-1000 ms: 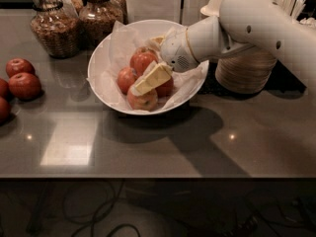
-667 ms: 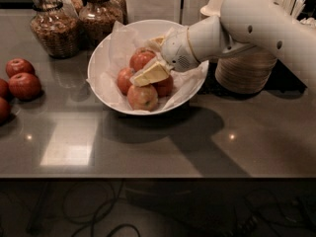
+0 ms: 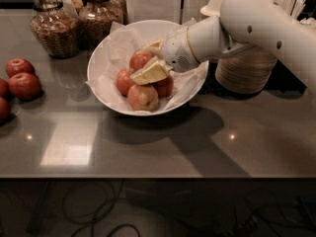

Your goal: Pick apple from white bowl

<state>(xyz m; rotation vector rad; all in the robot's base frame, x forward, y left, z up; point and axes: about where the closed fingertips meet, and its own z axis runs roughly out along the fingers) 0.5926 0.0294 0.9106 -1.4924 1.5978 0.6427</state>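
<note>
Since a second ago the gripper (image 3: 147, 62) has barely shifted inside the bowl. The bowl, the fruit and everything else on the counter have stayed put.

Biggest thing first: the grey counter (image 3: 158, 147) fills most of the view. The robot's white arm (image 3: 266, 23) comes in from about 2 o'clock and slopes down toward the middle.

The white bowl (image 3: 143, 31) sits a bit up and left of centre, lined with crinkled white paper (image 3: 111, 46).

Just off the bowl at 3 o'clock there's a stack of tan bowls (image 3: 244, 75), partly behind the arm. Up at 11 o'clock are two glass jars (image 3: 49, 31) of brownish stuff. Out at 9 o'clock a few dark red apples (image 3: 24, 85) lie loose on the counter, well apart from the bowl.

Four pieces of fruit are huddled in the bowl. The apple (image 3: 138, 59), the even red-orange one, is at 12 o'clock of that bunch and rests among the others. A paler blotchy apple (image 3: 143, 98) is at 6 o'clock, and there's one more at 9 and one at 3.

The gripper is down in the bowl right up against the apple. Clamped on it or loose? Can't tell from here.
</note>
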